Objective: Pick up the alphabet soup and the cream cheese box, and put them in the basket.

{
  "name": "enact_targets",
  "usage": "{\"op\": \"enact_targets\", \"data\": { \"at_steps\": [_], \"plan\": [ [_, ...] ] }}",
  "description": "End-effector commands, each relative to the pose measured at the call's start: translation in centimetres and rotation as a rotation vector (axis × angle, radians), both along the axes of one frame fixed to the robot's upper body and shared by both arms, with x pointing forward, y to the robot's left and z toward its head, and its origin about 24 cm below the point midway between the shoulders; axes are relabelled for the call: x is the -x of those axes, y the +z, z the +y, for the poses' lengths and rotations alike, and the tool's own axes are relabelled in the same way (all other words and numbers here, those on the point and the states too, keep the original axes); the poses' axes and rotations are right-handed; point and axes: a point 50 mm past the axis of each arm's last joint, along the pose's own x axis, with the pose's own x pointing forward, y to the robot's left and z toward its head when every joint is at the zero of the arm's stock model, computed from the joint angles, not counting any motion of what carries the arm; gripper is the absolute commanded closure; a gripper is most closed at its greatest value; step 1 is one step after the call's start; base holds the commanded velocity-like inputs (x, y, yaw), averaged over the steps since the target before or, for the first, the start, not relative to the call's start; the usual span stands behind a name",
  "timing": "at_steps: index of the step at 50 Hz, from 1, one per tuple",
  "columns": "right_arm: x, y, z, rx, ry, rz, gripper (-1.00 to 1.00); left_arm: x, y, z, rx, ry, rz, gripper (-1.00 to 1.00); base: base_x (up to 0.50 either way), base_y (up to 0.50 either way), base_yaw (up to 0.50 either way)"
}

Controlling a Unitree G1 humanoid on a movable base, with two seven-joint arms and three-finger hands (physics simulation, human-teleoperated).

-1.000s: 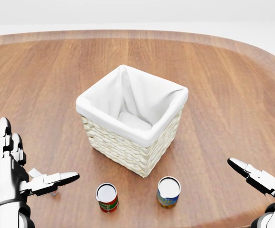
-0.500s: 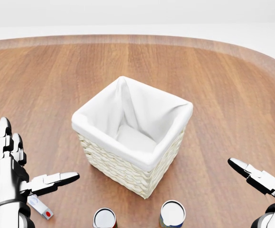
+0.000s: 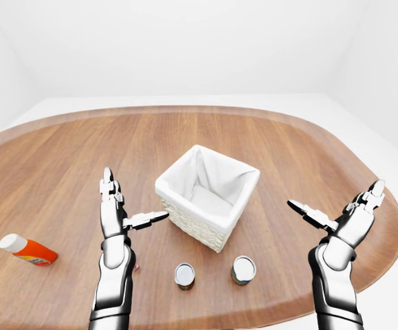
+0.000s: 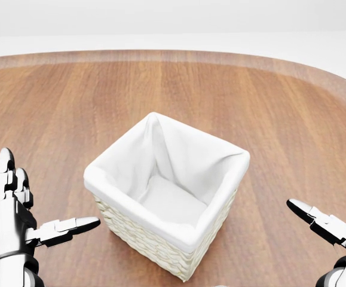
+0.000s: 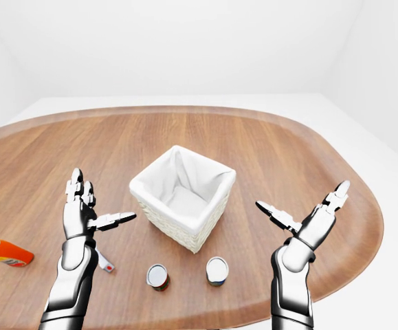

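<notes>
The wicker basket (image 4: pixel 178 239) with its white cloth lining is sitting on the oval wooden table (image 3: pixel 61 158), between the two raised hands and a little above them in the eye views. The left hand (image 3: pixel 114 214) is standing upright with its fingers spread and its thumb reaching toward the basket, holding nothing; the right hand (image 5: pixel 308 220) is likewise upright with its fingers pointing up, well apart from the basket's right corner. Two upright cans are standing near the table's bottom edge, below the basket and between the arms: one with a red label (image 5: pixel 157 277) and one with a blue label (image 5: pixel 217 271); which of them is the alphabet soup is hard to say at this size. Both are lying lower than either hand and apart from the fingers. A small white box with a red dot (image 5: pixel 105 263), possibly the cream cheese, is lying just beside the left forearm. The head view is showing only the basket, the tabletop and both hands, with the cans and the box out of its frame. An orange bottle with a white cap (image 3: pixel 27 249) is lying at the far left of the eye views.
</notes>
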Motion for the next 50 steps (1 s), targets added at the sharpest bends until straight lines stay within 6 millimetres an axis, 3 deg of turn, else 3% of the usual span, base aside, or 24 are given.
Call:
{"op": "enact_targets", "data": {
  "at_steps": [1, 32, 50],
  "plan": [
    [0.0, 0.1, 0.0, -0.002, 0.0, -0.004, -1.0, 0.0, 0.0, 0.0, 0.0, 0.001, 0.001, -1.0, 0.19, 0.0, 0.0],
    [0.0, -0.1, -0.1, -0.008, -0.002, 0.002, -1.0, 0.1, 0.0, 0.0, 0.001, 0.0, -0.004, -1.0, 0.16, 0.01, 0.0],
    [0.0, -0.1, -0.1, -0.011, -0.001, 0.001, -1.0, 1.1, 1.3, 0.2, -0.13, 0.098, 0.025, -1.0, 0.0, 0.0, 0.0]
  ]
}}
